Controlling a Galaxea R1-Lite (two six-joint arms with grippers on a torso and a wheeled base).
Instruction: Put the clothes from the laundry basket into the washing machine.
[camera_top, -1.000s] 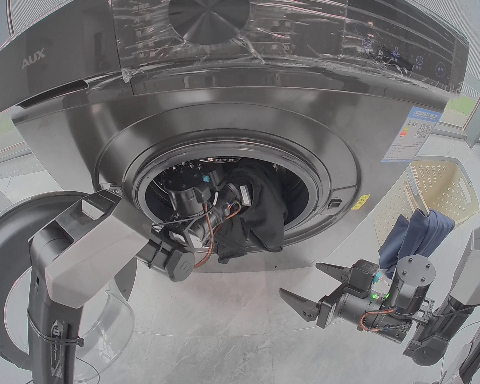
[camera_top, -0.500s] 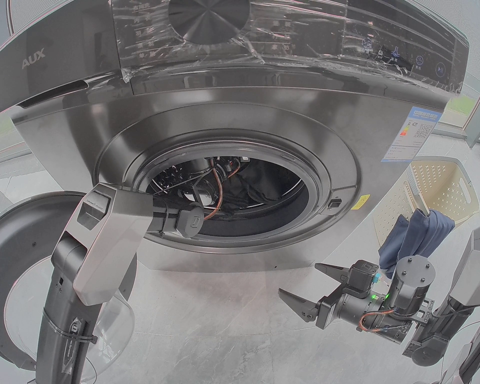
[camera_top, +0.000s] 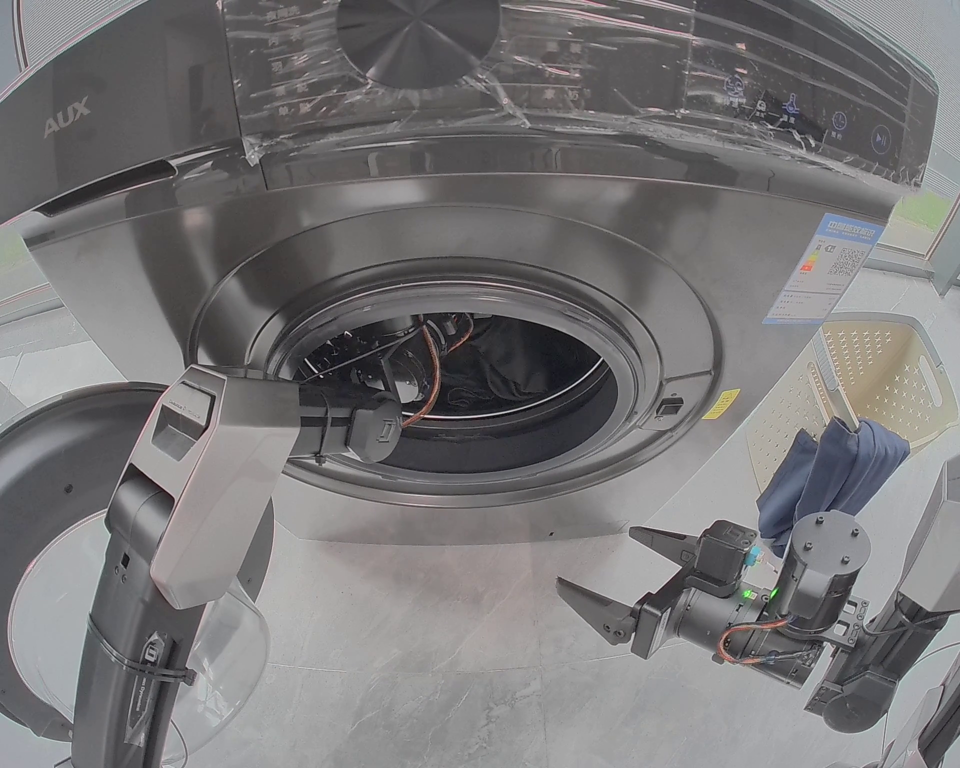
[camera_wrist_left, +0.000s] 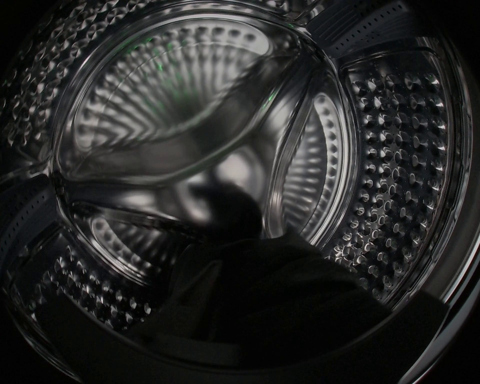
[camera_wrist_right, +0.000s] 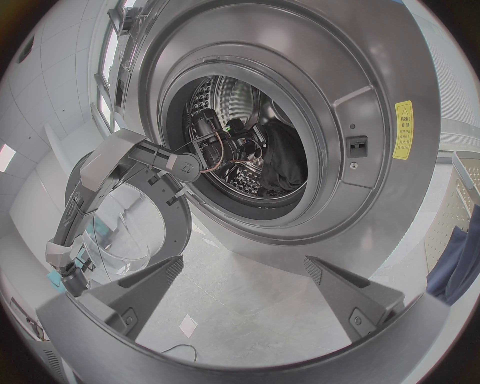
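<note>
In the head view, with the washing machine's (camera_top: 480, 220) round opening as the clock face, the door (camera_top: 40, 520) stands swung open at eight o'clock. The left arm reaches in over the rim at nine o'clock, and the left gripper (camera_wrist_right: 248, 141) is deep in the drum (camera_wrist_left: 400, 125). Whether it grips the cloth or has let go, I cannot tell. A black garment (camera_wrist_right: 282, 155) lies inside, piled toward the drum's four o'clock and fully past the rim, so that piece looks delivered. The right gripper (camera_top: 600, 562) hangs at five o'clock, low over the floor, jaws spread wide and holding nothing. At three o'clock stands the basket (camera_top: 900, 370), with a blue garment (camera_top: 835, 475) draped over its near edge. By my judgement the task is partly done: the blue piece remains to be picked up and loaded.
</note>
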